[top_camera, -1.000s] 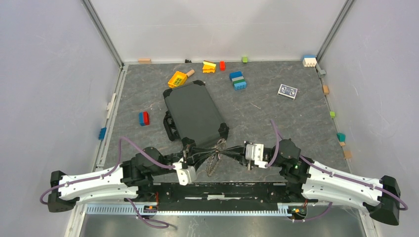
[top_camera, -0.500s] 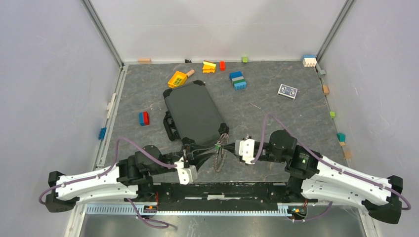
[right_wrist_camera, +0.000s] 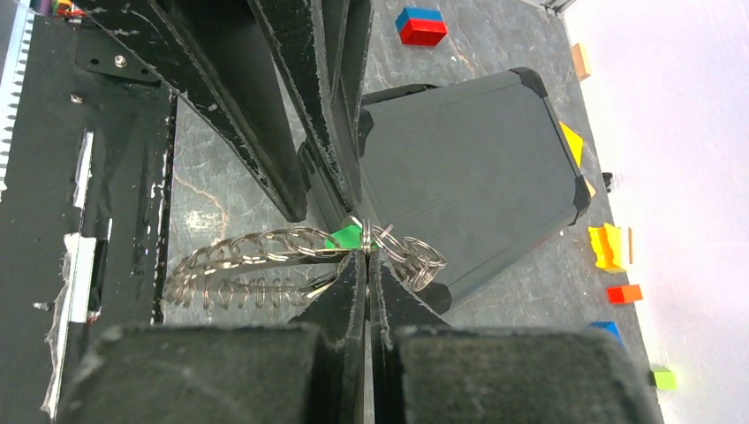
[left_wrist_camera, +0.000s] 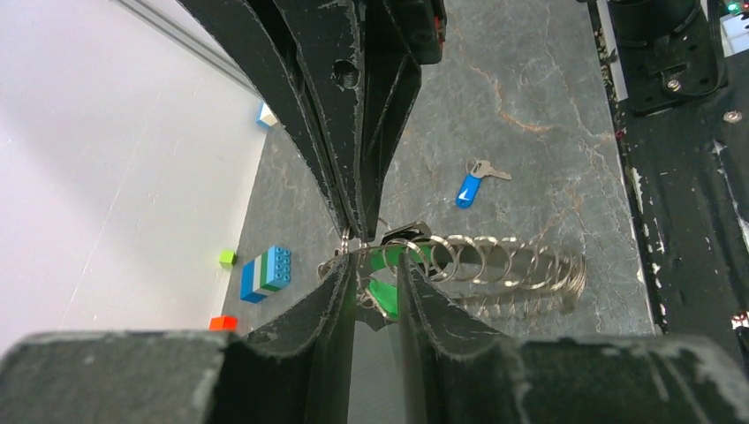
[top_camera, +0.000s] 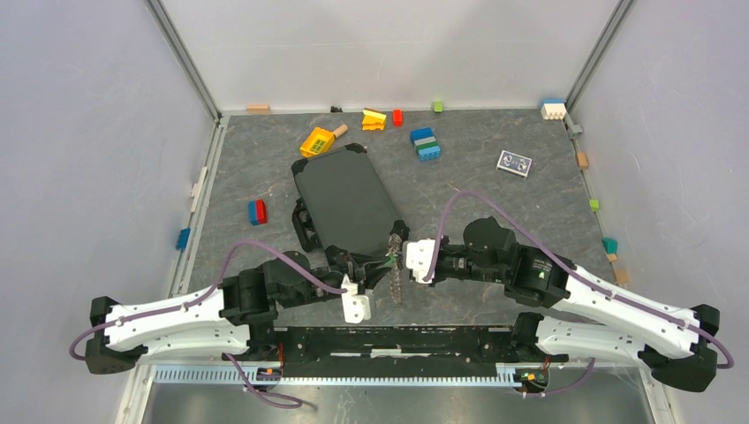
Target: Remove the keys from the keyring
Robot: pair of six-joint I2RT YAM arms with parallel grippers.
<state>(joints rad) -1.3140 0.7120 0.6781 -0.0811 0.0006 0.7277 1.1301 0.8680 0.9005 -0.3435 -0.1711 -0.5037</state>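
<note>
Over the last second both arms have closed in toward the middle of the table [top_camera: 530, 221]. The right wrist has swung left, and the keyring [top_camera: 395, 276] has turned from face-on to nearly edge-on under the top camera. The left gripper [left_wrist_camera: 375, 262] has also loosened. Its fingers now stand a little apart with the green tag [left_wrist_camera: 382, 296] in the gap between them, though the blur there hides whether either pad touches the tag.

The keyring hangs in the air between the two wrists, just off the near corner of the black case [top_camera: 344, 199]. Its coiled wire loops run along it in a long curved row. The right gripper [right_wrist_camera: 366, 256] is clenched on the ring's wire right beside the green tag, its fingertips pressed together with no gap. Farther right in the left wrist view, one blue-headed key [left_wrist_camera: 468, 188] lies loose on the table, well apart from the ring.
</note>
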